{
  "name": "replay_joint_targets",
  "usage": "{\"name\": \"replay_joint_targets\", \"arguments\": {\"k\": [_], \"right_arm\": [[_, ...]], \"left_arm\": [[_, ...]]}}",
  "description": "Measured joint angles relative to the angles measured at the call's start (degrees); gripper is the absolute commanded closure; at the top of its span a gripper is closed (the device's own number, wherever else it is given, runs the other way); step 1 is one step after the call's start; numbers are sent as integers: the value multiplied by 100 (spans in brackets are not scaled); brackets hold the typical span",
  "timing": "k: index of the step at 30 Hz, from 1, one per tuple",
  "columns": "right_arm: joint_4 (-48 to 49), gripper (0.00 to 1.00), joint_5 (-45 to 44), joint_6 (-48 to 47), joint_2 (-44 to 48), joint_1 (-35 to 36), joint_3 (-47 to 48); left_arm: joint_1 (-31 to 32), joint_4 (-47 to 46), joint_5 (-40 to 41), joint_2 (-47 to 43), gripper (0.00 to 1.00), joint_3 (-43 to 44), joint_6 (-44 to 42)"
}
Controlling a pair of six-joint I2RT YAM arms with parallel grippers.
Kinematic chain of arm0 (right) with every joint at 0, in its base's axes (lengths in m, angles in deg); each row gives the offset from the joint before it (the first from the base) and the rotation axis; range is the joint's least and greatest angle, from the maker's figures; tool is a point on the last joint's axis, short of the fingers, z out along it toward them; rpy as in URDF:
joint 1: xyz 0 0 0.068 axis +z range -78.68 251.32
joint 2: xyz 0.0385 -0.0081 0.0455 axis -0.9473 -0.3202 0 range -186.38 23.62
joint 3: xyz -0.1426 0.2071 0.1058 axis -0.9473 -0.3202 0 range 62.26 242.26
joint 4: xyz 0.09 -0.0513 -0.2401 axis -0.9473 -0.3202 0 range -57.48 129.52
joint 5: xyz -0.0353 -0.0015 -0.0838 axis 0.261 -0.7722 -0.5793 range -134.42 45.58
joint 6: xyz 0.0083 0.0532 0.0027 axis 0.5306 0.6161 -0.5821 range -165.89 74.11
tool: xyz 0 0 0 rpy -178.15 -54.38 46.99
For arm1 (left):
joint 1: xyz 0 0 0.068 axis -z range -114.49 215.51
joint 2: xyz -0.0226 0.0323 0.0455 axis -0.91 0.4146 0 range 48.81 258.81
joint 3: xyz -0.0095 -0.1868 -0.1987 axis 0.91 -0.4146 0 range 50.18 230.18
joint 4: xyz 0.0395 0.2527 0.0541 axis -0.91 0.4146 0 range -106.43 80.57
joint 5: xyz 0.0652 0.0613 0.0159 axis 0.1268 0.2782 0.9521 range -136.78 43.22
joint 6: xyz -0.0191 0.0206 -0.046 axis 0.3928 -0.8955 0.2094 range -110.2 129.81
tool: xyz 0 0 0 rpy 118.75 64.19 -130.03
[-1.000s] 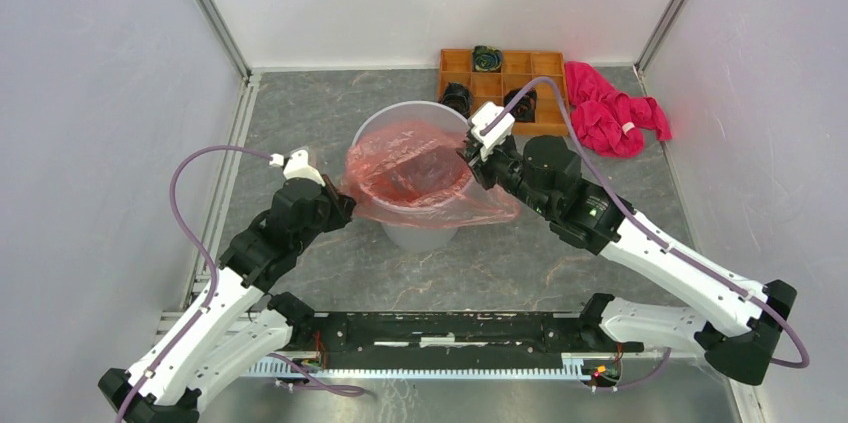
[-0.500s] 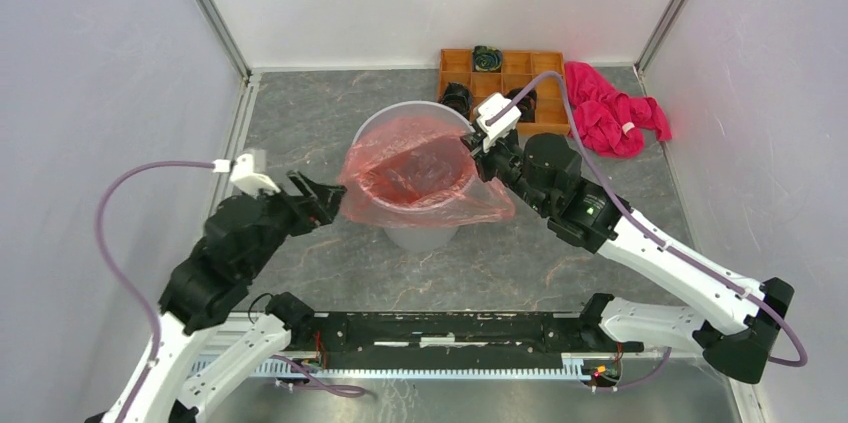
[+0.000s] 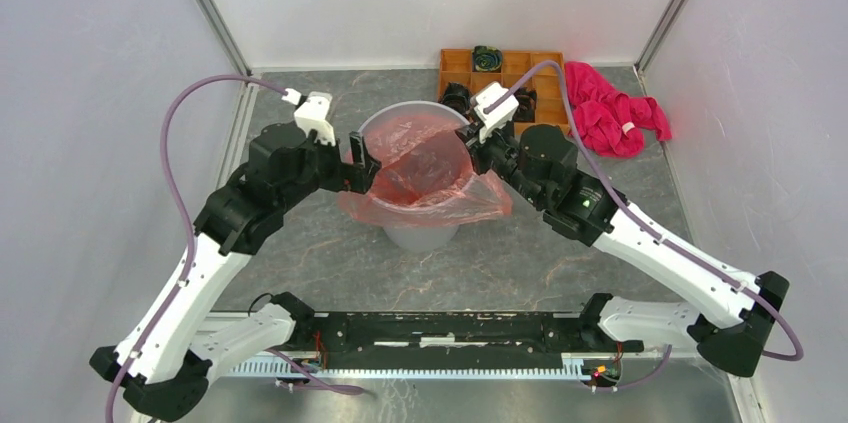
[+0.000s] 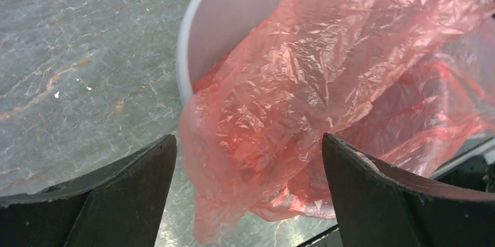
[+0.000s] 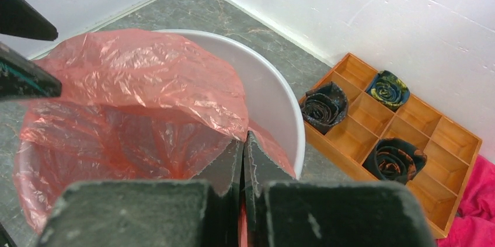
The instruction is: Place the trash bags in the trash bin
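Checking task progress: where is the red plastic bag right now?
Top view, mid-table: the red bag drapes over the mouth of the grey bin, spilling down its near side, pinched at the right rim by the shut right hand.

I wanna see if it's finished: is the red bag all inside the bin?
Only partly. The trash bag sags into the trash bin, but edges hang outside its rim.

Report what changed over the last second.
The left gripper let go of the trash bag, backed off, then swung forward beside the trash bin, jaws open. The right gripper closed its jaws on the bag's right edge. Bin, compartment tray and pink cloth stayed put.
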Motion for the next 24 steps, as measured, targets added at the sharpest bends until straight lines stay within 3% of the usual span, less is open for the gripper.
{"name": "replay_joint_targets", "arguments": {"k": [13, 24], "right_arm": [[-374, 99, -195, 140, -535, -87, 673], [-505, 99, 70, 334, -737, -531, 754]], "left_arm": [[2, -52, -402, 133, 1, 70, -887], [0, -55, 332, 503, 46, 267, -997]]}}
